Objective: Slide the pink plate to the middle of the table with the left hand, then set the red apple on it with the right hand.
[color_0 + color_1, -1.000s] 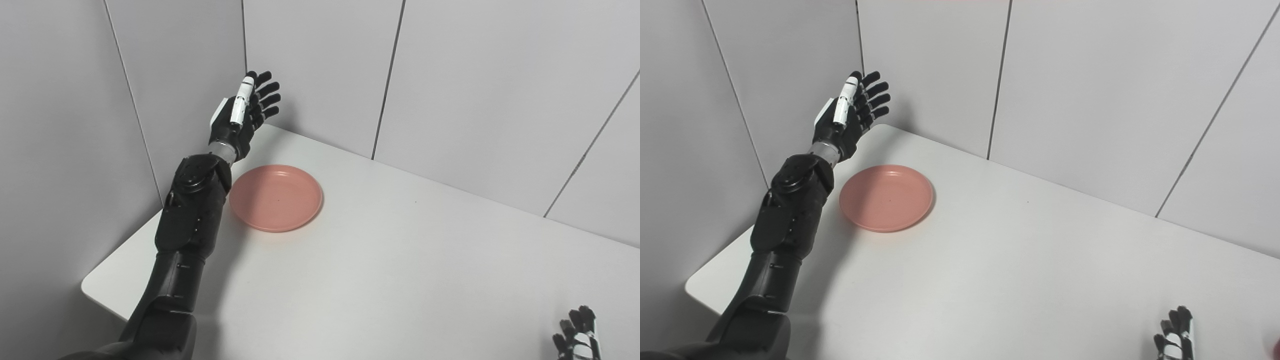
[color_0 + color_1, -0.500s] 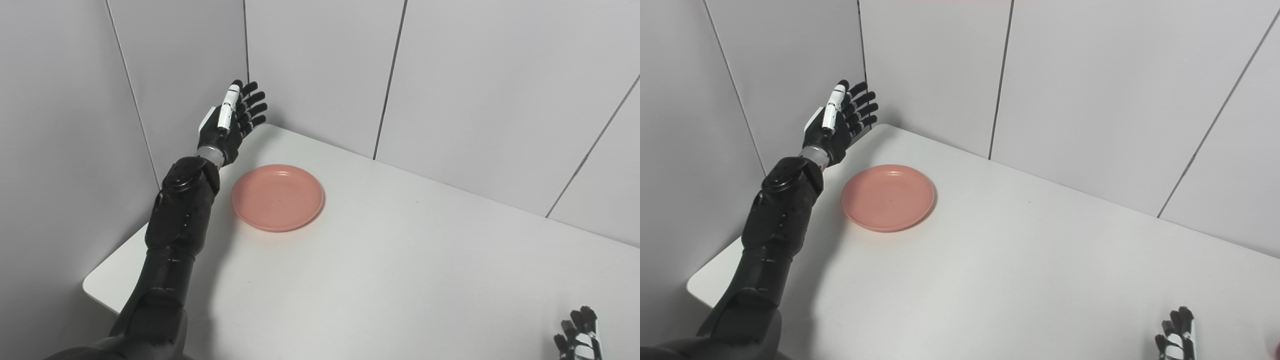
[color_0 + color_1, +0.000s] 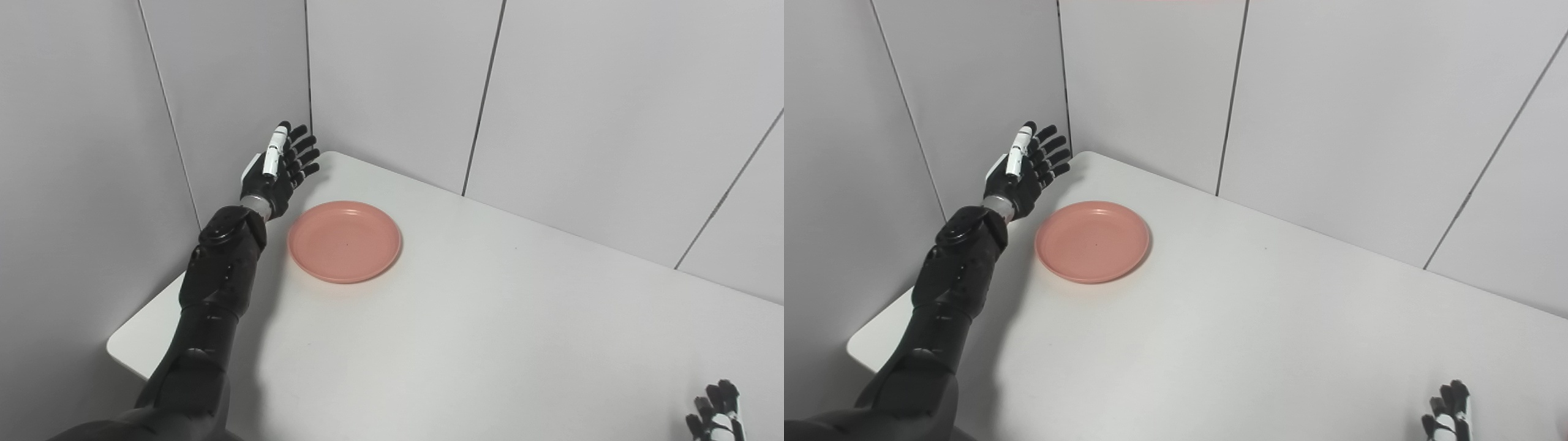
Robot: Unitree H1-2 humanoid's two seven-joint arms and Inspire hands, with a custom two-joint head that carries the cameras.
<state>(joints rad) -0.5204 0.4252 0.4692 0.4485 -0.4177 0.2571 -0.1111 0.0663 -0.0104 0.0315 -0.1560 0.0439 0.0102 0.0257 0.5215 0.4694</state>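
My left hand (image 3: 278, 168) hovers, fingers (image 3: 300, 153) spread and empty, pink plate (image 3: 344, 241) just below-right; I should lower behind its rim and push gently across the desk (image 3: 490, 318).

A white bench (image 3: 490, 343) with rounded corners fills a corner between pale grey wall panels. A pink plate (image 3: 344, 241) (shallow, with nothing in it) lies flat on the bench near its far left corner.
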